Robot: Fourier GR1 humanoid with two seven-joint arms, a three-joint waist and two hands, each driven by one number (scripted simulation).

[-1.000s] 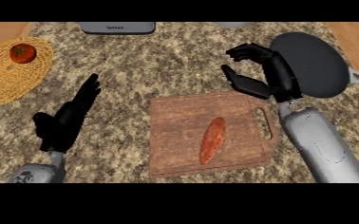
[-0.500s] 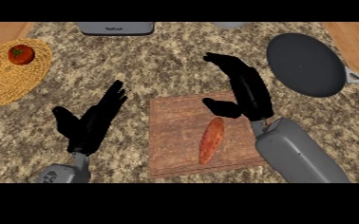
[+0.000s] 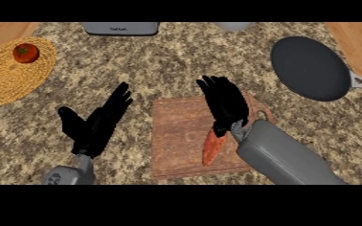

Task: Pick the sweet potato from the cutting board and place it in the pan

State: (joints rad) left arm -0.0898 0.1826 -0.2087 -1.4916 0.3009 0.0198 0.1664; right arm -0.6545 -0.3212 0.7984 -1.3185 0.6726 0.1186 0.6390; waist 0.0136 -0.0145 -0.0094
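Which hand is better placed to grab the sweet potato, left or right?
Right. The right hand is open over the cutting board, at the upper end of the sweet potato, and the pan lies on that side. The left hand sits open off the board, to its left.

Speckled counter point(image 3: 176, 62), cutting board point(image 3: 175, 124), pan point(image 3: 311, 67), woven mat point(image 3: 20, 85)

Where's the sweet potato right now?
Head view, lower centre: sweet potato lies on the cutting board, right half, upper end under the right robot hand.
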